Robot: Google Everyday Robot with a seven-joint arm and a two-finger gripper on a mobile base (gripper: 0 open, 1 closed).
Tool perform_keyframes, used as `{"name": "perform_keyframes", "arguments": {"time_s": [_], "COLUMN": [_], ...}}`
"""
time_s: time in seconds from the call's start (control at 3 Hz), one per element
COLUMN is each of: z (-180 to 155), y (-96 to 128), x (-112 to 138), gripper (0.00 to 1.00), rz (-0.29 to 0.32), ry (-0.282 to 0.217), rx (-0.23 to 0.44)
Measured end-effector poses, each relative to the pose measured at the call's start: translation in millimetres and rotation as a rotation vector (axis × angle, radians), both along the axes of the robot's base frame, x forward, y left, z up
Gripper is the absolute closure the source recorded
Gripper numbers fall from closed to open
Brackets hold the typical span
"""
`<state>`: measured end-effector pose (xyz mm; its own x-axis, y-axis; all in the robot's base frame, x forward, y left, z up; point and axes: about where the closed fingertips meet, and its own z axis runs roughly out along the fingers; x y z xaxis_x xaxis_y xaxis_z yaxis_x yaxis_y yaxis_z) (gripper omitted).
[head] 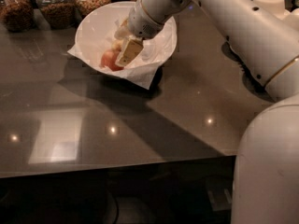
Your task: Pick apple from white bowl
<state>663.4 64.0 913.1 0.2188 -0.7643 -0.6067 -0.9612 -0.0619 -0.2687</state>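
Reddish-orange and small, the apple (109,59) lies in the white bowl (91,24) on the crumpled paper liner (142,74). The bowl sits near the far edge of the tabletop, toward its far left corner.

The risk, as I judge it, comes from a round fruit resting on loose paper. An off-centre squeeze could push it sideways or up the bowl's wall. The claw could also pinch a fold of paper with the fruit and drag the liner, or the bowl itself, along on the lift.

The gripper (125,50) is down inside the bowl, its pale end against the apple's right side and partly covering it. Whether it is released or clenched on the fruit I cannot tell.

Glass jars (56,6) of dry food stand along the far edge behind the bowl.
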Motion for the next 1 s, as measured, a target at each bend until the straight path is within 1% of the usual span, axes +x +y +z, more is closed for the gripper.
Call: {"name": "perform_keyframes", "arguments": {"time_s": [0.33,1.0], "z": [-11,-22], "y": [4,21], "x": [6,14], "gripper": [0.36,0.39], "rz": [0.03,0.143], "ry": [0.001,0.001], "rx": [0.017,0.024]}}
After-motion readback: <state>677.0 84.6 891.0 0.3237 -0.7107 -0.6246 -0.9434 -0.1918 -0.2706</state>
